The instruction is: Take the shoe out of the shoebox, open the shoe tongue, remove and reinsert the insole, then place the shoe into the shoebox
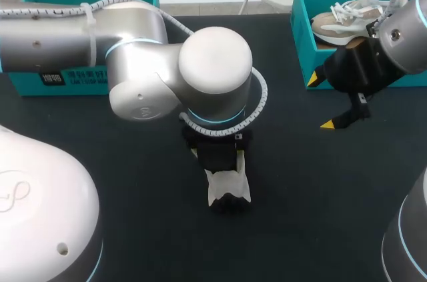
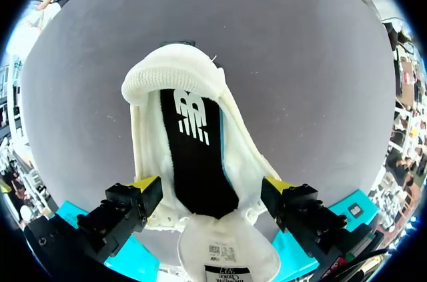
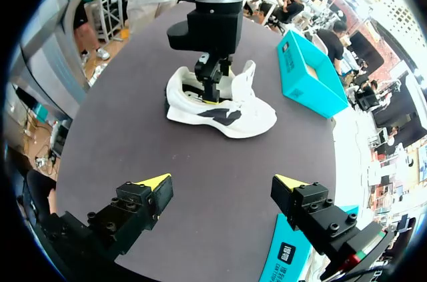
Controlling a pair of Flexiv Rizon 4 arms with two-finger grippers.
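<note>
On dark table (image 1: 320, 195), white shoe (image 3: 247, 117), black insole (image 2: 197, 162).

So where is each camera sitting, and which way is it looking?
Head view: above and behind the robot, looking down on the table; left arm and right arm show.
Left wrist view: on the left wrist, looking down onto the white shoe; the left gripper shows.
Right wrist view: on the right wrist, looking across the table at the shoe; the right gripper shows, fingers open.
Shared: all three see the shoe; head and right wrist views see the left arm above it.
</note>
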